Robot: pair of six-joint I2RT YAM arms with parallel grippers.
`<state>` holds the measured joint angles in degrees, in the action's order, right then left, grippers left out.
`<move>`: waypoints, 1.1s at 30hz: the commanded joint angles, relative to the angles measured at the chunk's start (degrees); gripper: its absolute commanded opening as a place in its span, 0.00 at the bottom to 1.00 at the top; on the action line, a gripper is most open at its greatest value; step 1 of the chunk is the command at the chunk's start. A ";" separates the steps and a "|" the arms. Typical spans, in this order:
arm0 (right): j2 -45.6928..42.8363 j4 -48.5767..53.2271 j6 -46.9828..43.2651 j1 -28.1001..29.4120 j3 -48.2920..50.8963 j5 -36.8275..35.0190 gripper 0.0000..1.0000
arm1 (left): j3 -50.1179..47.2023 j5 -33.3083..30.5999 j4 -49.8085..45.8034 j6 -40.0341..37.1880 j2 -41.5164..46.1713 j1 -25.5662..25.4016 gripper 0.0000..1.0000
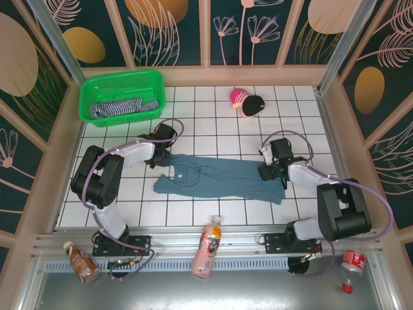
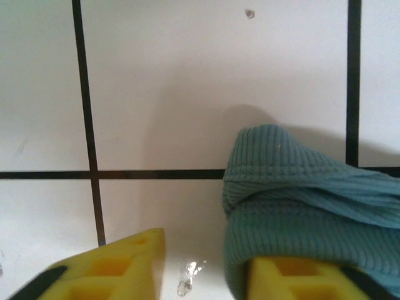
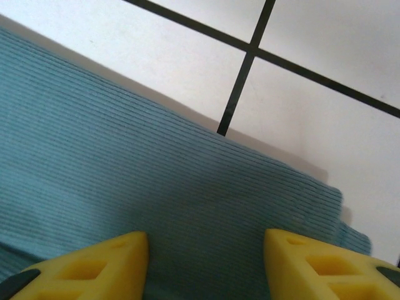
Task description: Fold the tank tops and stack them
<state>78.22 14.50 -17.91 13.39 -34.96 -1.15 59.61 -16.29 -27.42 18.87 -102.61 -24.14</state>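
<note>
There are two tank tops: one blue-grey top (image 1: 219,177) and one striped top (image 1: 119,108). I count one green basket (image 1: 122,76) and one pink-and-black toy (image 1: 247,102). There are three bottles: one brown bottle (image 1: 79,261), one pink bottle (image 1: 207,248), one clear bottle (image 1: 352,268). There are two arms: the left arm (image 1: 103,174) and the right arm (image 1: 339,210).

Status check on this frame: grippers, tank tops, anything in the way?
Left gripper open, blue-grey tank top draped on one finger. Right gripper open over its other end. Striped tank top in green basket.
</note>
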 commanded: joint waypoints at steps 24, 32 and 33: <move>2.54 -4.67 -10.32 3.55 -5.35 5.15 0.53 | 11.21 24.20 -10.35 23.73 4.99 -10.13 0.65; 6.58 0.92 -13.03 3.02 -6.78 4.90 0.52 | 4.78 25.99 -5.83 30.22 1.10 -12.95 0.57; 6.76 1.51 -13.17 3.18 -6.57 4.88 0.51 | 3.96 26.05 -4.95 29.96 0.79 -12.89 0.55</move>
<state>84.42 12.82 -29.63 16.64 -40.47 3.11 65.65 8.25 -34.68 45.80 -100.82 -37.19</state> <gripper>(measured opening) 0.517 0.563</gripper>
